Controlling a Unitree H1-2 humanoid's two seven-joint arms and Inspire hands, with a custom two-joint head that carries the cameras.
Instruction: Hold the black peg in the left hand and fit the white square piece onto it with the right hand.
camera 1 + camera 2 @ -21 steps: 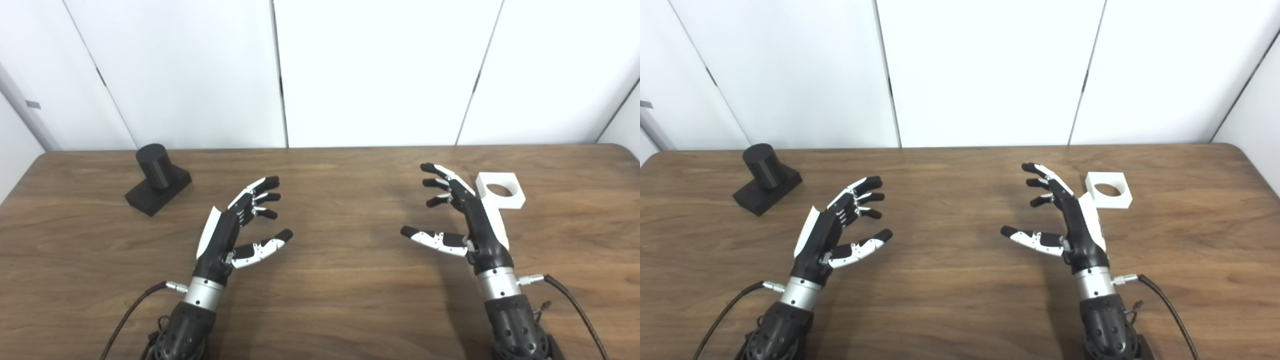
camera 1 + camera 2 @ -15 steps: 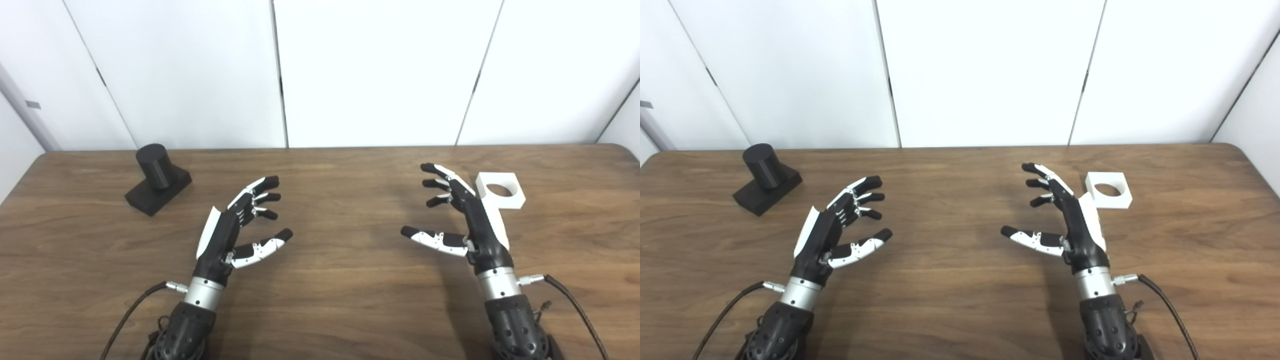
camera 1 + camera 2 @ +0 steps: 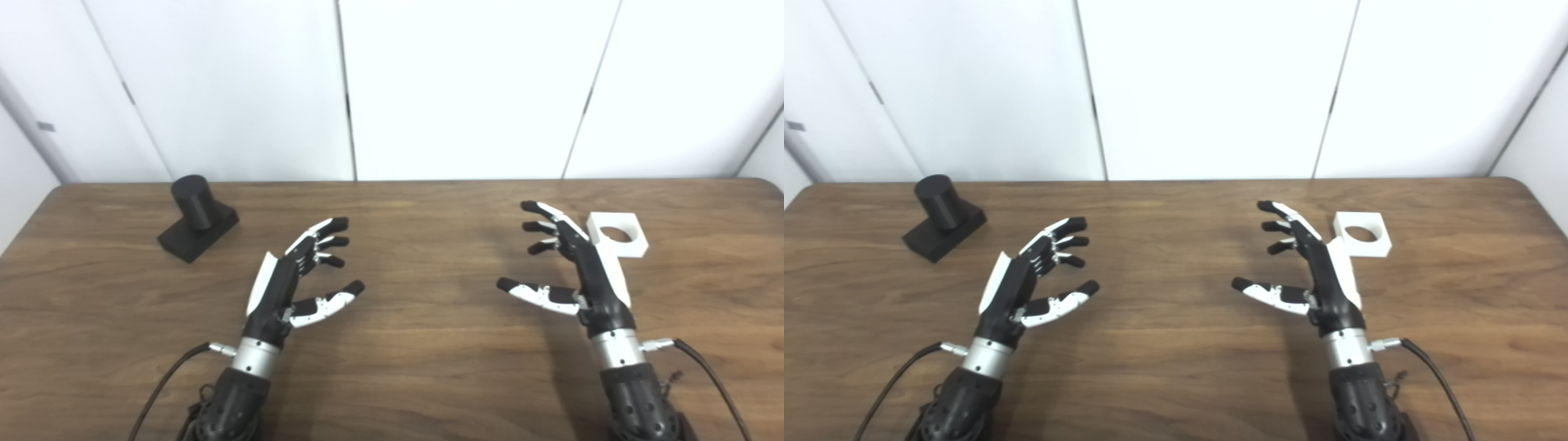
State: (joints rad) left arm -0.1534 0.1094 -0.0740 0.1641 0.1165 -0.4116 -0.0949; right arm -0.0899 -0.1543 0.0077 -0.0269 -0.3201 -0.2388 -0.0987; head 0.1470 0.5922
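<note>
On the brown wooden table (image 3: 392, 367), the black cylindrical peg on its oblong base (image 3: 196, 218) stands at ten o'clock near the far left edge, well apart from the left hand (image 3: 294, 282). The white square piece with a round hole (image 3: 1361, 233) lies at two o'clock, just beyond the right hand (image 3: 1304, 269). Both hands are spread and empty, with bare wood between them.

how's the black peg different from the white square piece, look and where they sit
The black peg is dark, a round post standing up from a blocky base; the white square piece is pale, a low flat block with a round hole. The black peg sits far left, well clear of the left hand; the white square piece sits far right, just behind the right hand. Both rest on the table, untouched.
</note>
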